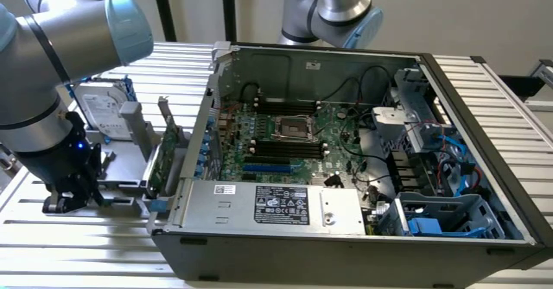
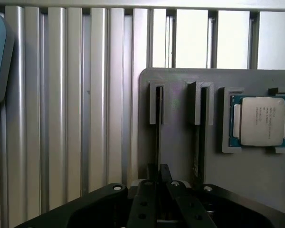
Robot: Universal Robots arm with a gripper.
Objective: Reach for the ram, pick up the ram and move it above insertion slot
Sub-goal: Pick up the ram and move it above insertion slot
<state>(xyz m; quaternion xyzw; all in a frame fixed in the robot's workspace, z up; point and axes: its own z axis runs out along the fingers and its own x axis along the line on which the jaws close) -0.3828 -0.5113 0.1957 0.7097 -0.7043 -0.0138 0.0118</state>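
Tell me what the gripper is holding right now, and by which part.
Whether the gripper is holding anything, I can't tell; the ram is standing edge-up in the grey holder.

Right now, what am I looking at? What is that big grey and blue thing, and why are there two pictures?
That big thing is a robot arm. One picture comes from a camera standing off to the side. The other comes from a camera on the arm's wrist, looking past its gripper, the claw it uses to pick things up. On the metal table sits an open computer with its insides showing. Beside it is a grey holder that keeps spare parts: a square chip lying flat, and a thin memory stick standing on its edge. The gripper is low, right at that stick. Whether it is squeezing the stick, I can't tell.
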